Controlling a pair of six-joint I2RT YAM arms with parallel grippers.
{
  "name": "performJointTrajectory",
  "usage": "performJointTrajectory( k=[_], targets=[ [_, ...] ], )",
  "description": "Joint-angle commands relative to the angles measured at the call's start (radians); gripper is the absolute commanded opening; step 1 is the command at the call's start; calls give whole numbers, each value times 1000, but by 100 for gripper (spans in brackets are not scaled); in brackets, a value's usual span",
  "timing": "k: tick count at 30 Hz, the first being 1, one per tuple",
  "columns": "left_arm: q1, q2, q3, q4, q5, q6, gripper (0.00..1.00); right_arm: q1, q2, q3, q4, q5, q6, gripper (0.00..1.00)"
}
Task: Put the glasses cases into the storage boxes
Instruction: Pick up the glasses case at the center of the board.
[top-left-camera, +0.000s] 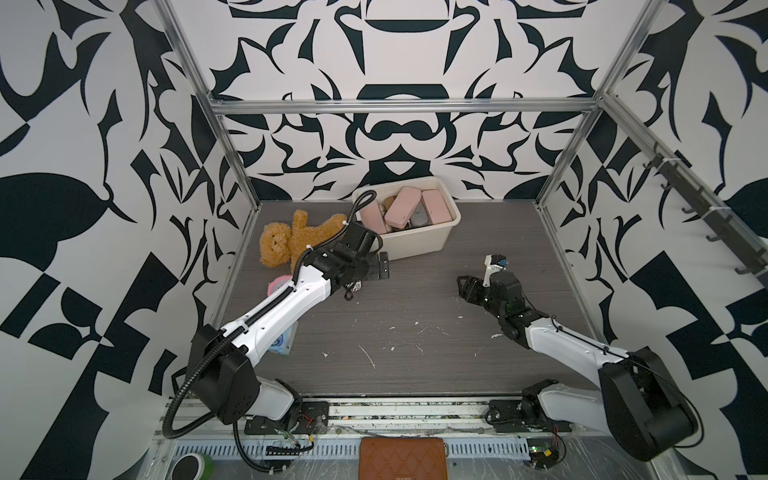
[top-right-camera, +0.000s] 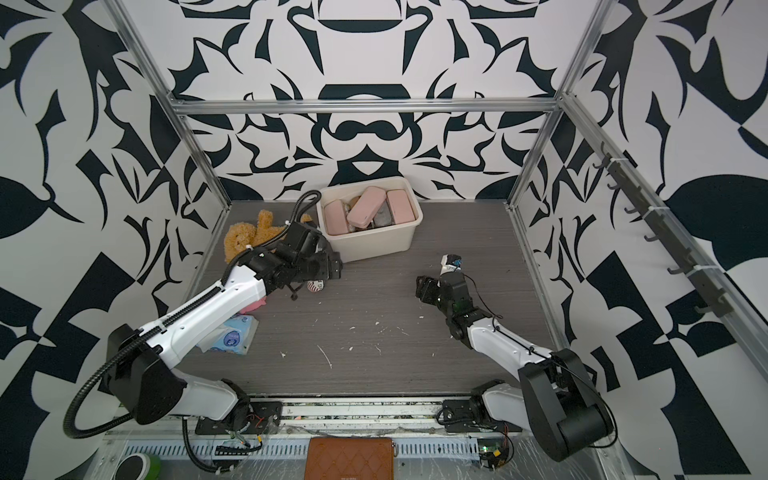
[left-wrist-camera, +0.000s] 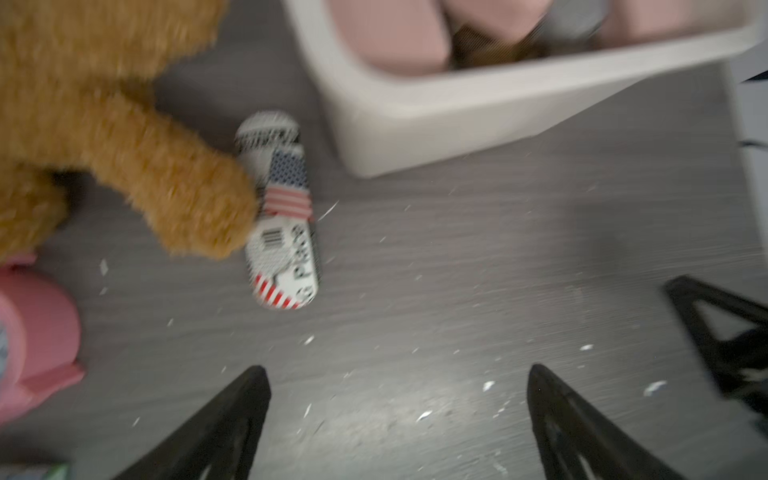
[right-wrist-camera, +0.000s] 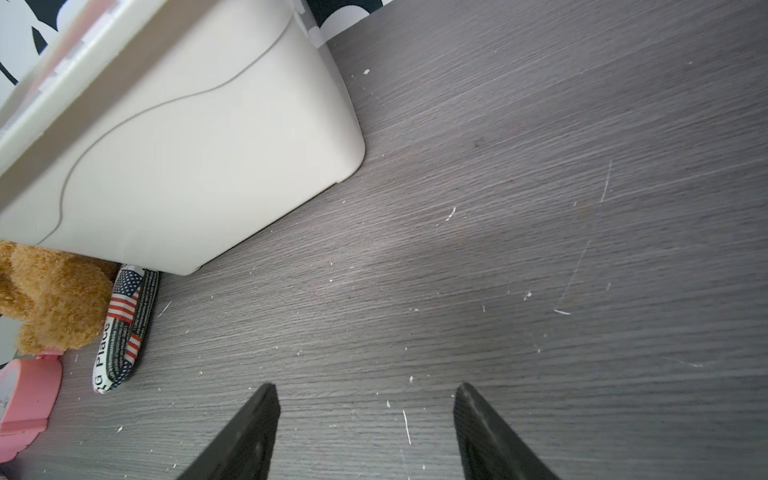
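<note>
On the grey wood-grain table (top-left-camera: 415, 316), just beside the near left corner of the cream-white plastic tub (top-left-camera: 419, 245), lies one newspaper-print glasses case (left-wrist-camera: 278, 216) with flag patches. It lies flat, and one long side touches the paw of a brown teddy bear (left-wrist-camera: 124, 145). The left wrist view, though blurred, shows a strip of bare table between the case and the tub wall.

The left gripper (left-wrist-camera: 397, 370) hangs over this spot with its jaws spread wide and nothing between them. The case sits ahead of the fingertips, outside the gap and nearer one finger than the other. In a top view only one end of the case (top-right-camera: 314, 286) shows from under that gripper, on its near side.

The right gripper (right-wrist-camera: 365, 386) is over bare table to the right of the tub, well apart from the case. Its jaws are parted and hold nothing.

Inside the tub, three pink glasses cases (top-left-camera: 402, 206) lie across a grey felt case (top-left-camera: 419, 217); what lies deeper is too hidden to name.

A pink round object (left-wrist-camera: 37, 332) sits near the bear. A blue-white tissue packet (top-right-camera: 232, 336) lies under the left arm, and a brown quilted wallet (top-left-camera: 403, 459) lies at the front edge.
</note>
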Motion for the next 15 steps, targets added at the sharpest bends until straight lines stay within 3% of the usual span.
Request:
performJointTrajectory(
  k=[1,5,10,15],
  targets=[
    [25,3,-67,-67,-80,-61,99,5,-9,36,10,-9,5,70],
    [87,95,-140,41,-26,-66,100,5,-13,37,4,-9,3,70],
    [91,308,-17,32,-54,7,96,5,-22,34,1,-6,2,70],
    [105,378,-8,127,-88,36,92,5,-31,34,-2,-9,0,70]
  ],
)
